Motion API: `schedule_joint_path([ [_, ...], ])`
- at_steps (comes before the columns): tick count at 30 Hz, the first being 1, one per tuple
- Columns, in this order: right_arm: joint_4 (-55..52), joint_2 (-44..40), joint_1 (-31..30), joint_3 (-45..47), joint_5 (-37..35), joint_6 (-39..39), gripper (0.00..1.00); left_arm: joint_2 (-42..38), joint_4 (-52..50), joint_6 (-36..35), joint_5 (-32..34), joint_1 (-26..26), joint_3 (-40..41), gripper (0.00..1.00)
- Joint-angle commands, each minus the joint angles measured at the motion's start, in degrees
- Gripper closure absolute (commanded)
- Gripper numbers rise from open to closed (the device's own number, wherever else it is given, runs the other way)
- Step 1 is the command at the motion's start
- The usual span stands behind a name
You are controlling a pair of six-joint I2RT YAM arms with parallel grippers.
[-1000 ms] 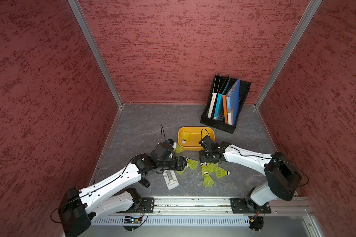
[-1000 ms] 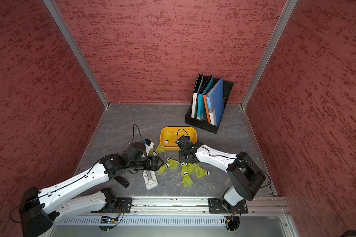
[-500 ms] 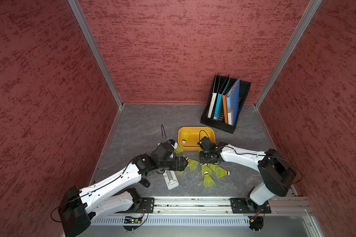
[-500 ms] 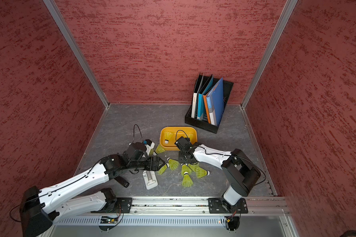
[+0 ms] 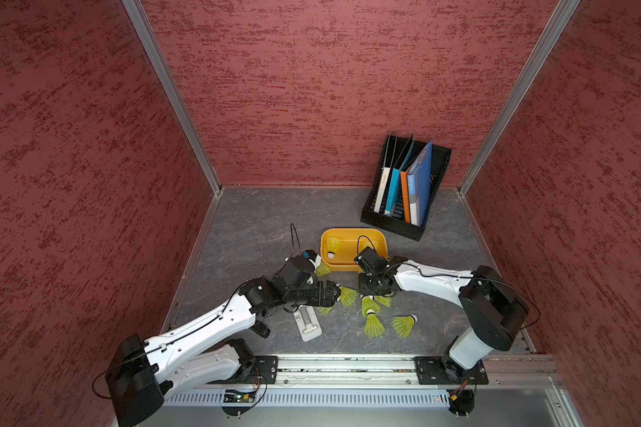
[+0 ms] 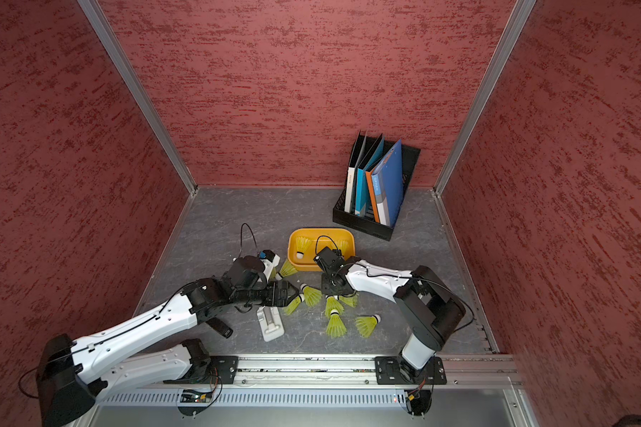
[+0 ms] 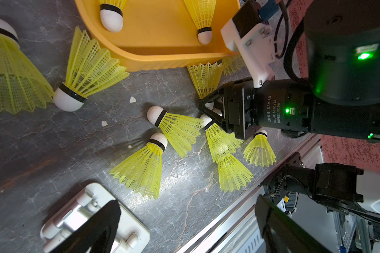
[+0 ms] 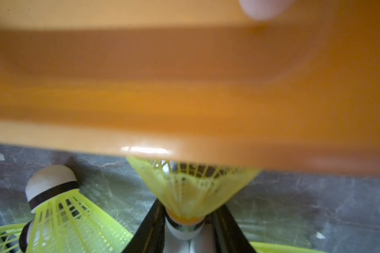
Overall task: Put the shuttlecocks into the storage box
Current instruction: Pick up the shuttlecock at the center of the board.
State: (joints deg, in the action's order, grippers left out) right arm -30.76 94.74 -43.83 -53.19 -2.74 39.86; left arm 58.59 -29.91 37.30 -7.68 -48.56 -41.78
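Note:
The orange-yellow storage box (image 5: 348, 230) (image 6: 321, 230) (image 7: 162, 32) holds two shuttlecocks (image 7: 111, 13) (image 7: 203, 22). Several more neon shuttlecocks (image 5: 373, 325) (image 6: 335, 325) (image 7: 140, 166) lie on the grey floor in front of it. My right gripper (image 5: 367, 288) (image 6: 332, 288) (image 8: 184, 230) is down at the box's front wall (image 8: 184, 87), shut on the white tip of one shuttlecock (image 8: 191, 188) (image 7: 204, 78) whose skirt points at the box. My left gripper (image 5: 335, 294) (image 6: 293, 294) (image 7: 184, 223) hovers open left of the pile, holding nothing.
A white plastic piece (image 5: 308, 325) (image 6: 271, 325) (image 7: 92, 216) lies under the left gripper. A black file rack with folders (image 5: 404, 185) (image 6: 376, 185) stands behind the box at the back right. Red walls close in on three sides; the metal rail (image 5: 348, 364) runs along the front.
The right gripper's jaws have closed onto the shuttlecock's tip beside the box, and the right arm's elbow has swung a little. The left arm has hardly moved.

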Motion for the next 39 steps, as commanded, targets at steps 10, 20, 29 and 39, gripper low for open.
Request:
schedule_joint_path([
  [10, 0.6, -0.1, -0.5, 0.0, 0.3, 1.6, 0.74, -0.2, 0.9, 0.0, -0.3, -0.4, 0.6, 0.0],
  [20, -1.2, -4.3, -0.7, 0.8, 1.7, 2.7, 0.79, 0.2, 1.8, 0.2, 0.2, -1.2, 0.7, 0.0],
  [29, -3.3, -8.2, -0.9, 2.3, 4.9, 4.2, 0.8, 1.4, 3.2, 0.6, 0.7, -2.1, 0.6, 0.0],
  [39, -6.9, -14.0, -1.0, 2.9, 8.6, 5.2, 0.81, 2.7, 4.3, 0.9, 1.4, -3.0, -0.3, 0.0],
])
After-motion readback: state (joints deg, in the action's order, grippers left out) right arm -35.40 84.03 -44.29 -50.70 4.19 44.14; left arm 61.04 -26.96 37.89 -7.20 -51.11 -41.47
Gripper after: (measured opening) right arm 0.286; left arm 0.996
